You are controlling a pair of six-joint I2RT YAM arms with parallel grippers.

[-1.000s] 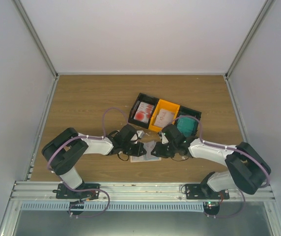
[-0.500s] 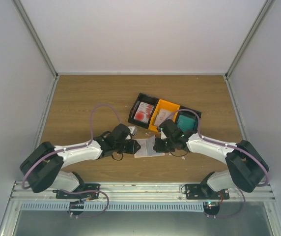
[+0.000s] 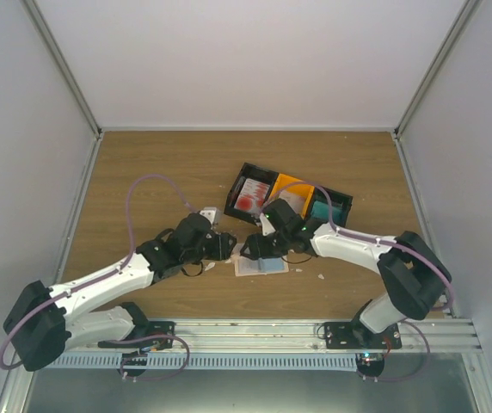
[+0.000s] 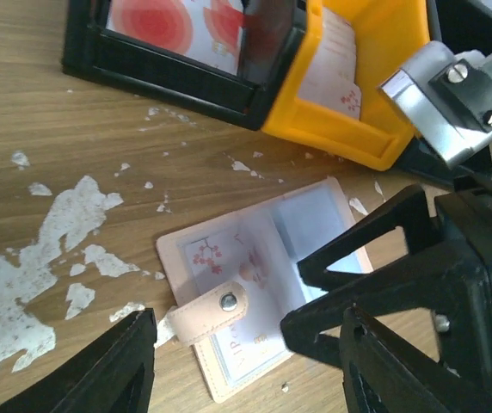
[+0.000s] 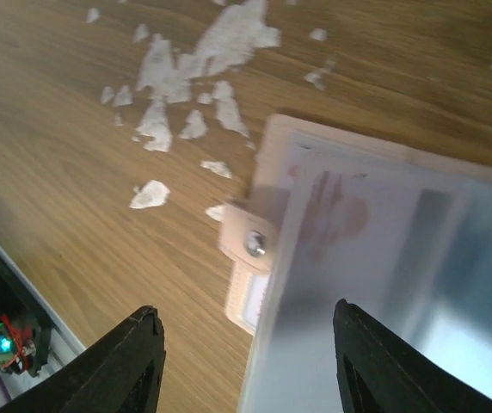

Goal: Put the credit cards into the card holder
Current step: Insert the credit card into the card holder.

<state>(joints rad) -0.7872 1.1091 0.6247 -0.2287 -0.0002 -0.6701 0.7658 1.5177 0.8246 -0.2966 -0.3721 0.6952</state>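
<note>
The card holder (image 3: 261, 266) lies open and flat on the wood, its snap tab (image 4: 214, 311) folded over a page with red flowers (image 4: 229, 258). My left gripper (image 4: 248, 323) hovers open just left of it, touching nothing. Over its left half hangs my right gripper (image 5: 244, 308), open; a pale blue see-through leaf (image 5: 384, 284) of the holder fills that view. The right gripper's black fingers (image 4: 375, 245) cross the left wrist view. Credit cards with red round marks (image 3: 248, 200) fill a black bin, pale ones (image 4: 332, 77) an orange bin (image 3: 294, 191), teal ones (image 3: 321, 209) another black bin.
The three bins stand in a row just beyond the holder, the black one (image 4: 151, 77) nearest my left gripper. White scraps (image 4: 65, 224) dot the wood left of the holder, and one (image 3: 322, 277) lies to its right. Cage walls close three sides.
Both grippers have opened and let go of the card holder, which now lies flat. The left arm has stretched out low; the right gripper has moved left over the holder.
</note>
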